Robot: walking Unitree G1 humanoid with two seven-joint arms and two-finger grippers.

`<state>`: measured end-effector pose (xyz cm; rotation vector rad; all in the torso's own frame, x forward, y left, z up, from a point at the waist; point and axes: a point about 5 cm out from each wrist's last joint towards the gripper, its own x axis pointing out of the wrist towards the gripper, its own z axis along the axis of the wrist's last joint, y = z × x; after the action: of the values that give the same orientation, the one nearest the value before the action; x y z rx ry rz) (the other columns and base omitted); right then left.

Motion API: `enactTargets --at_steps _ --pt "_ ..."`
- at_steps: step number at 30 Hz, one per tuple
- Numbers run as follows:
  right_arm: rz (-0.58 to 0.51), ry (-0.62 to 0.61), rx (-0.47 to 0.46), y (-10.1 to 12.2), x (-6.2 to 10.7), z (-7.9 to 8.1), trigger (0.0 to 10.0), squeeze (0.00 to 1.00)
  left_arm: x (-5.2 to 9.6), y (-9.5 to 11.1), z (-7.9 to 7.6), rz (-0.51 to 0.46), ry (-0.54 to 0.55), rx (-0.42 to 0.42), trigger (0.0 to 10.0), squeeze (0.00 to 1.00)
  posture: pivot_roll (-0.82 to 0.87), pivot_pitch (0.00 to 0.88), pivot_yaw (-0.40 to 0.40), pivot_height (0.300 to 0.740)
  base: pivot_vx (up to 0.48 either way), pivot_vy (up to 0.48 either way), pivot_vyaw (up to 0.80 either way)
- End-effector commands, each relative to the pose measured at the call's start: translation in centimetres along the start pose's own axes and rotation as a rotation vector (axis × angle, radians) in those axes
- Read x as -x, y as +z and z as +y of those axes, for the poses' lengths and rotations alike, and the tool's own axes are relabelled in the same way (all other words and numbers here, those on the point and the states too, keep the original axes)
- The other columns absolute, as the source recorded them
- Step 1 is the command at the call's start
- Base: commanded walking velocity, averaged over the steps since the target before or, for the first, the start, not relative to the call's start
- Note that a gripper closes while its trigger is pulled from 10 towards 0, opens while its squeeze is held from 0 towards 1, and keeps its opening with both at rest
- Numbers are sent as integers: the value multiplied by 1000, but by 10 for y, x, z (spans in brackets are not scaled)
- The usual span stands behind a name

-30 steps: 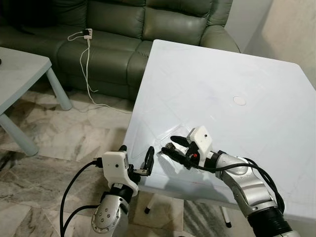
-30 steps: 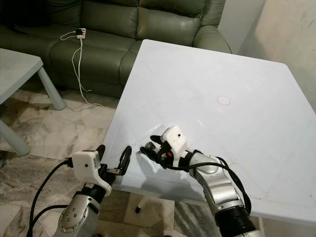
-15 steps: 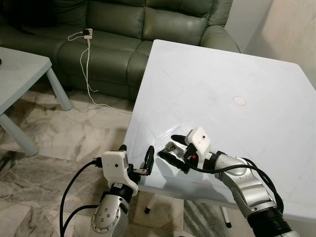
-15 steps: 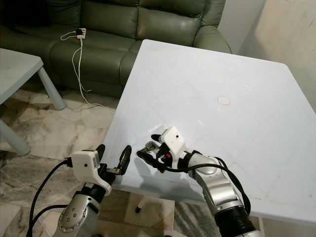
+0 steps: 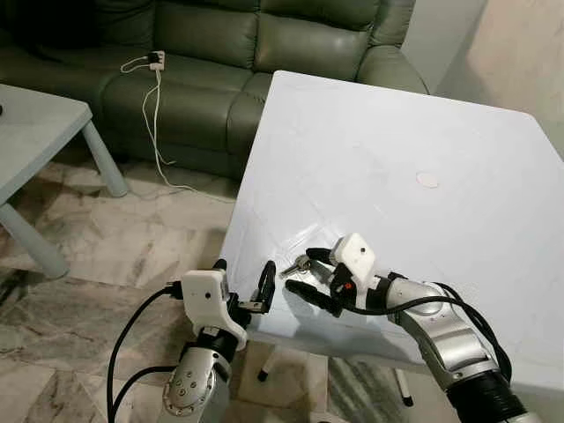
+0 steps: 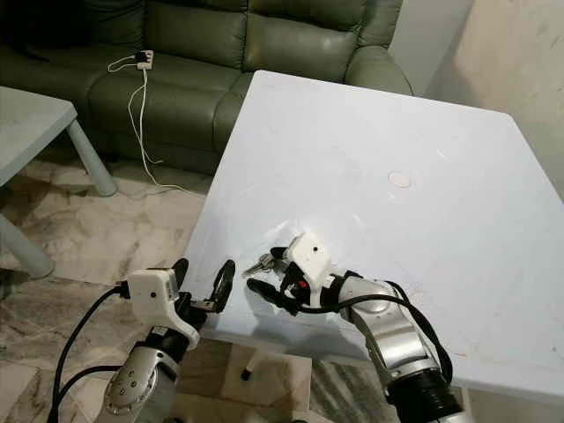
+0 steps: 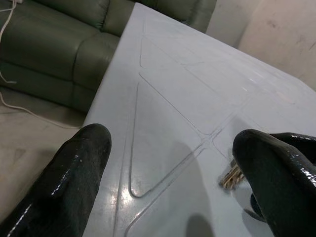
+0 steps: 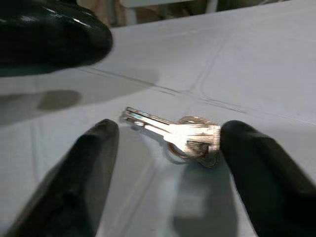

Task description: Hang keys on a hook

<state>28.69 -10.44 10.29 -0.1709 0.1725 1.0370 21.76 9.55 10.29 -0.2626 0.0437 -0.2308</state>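
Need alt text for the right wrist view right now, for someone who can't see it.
A silver bunch of keys lies flat on the white table, between the open right gripper's two black fingers. The left gripper is a blurred dark shape beyond it.

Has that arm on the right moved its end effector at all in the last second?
Yes. The right end effector has drawn back slightly toward the table's near edge and lowered, fingers open either side of the keys.

The small bunch of silver metal keys on a ring (image 8: 180, 135) lies flat on the white desk (image 5: 370, 150), between the two spread black fingers of the right hand (image 5: 310, 272), nearer one finger, blades pointing out past the fingertips toward the left hand (image 5: 242, 286).
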Motion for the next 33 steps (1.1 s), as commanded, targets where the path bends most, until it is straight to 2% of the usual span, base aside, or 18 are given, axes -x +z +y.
enactTargets --at_steps 1,12,19,20,21,23,26,29,33 --pt "-23 2 15 3 5 0 0 0 -4 5 -12 -24 -10 49 10000 0 27 126 -148 740 0 0 0" --pt "-9 7 19 3 5 -2 0 0 -4 5 -13 -26 -11 53 10000 0 27 126 -150 740 0 0 0" --pt "-38 -8 19 5 5 -4 0 0 -4 5 -14 -27 -12 57 10000 0 31 123 -154 740 0 0 0" --pt "-38 -33 15 5 3 -6 7686 0 -4 5 -14 -26 -12 57 10000 0 30 121 -154 740 0 0 0" --pt "-62 -25 -24 7 3 -7 10000 0 -4 5 -14 -26 -12 57 10000 0 30 121 -154 740 0 0 0" --pt "-109 -17 -82 11 3 -7 10000 0 -4 5 -15 -26 -13 57 10000 0 31 121 -155 740 0 0 0" --pt "-188 -56 -63 20 1 -9 10000 0 -4 4 -15 -26 -14 59 10000 0 32 118 -156 740 0 0 0" --pt "-199 -14 -111 21 -1 -4 10000 0 -4 5 -15 -27 -15 58 10000 0 34 116 -156 740 0 0 0" --pt "-184 18 -86 20 -4 4 10000 0 -4 5 -15 -29 -14 57 10000 0 38 115 -156 740 0 0 0"
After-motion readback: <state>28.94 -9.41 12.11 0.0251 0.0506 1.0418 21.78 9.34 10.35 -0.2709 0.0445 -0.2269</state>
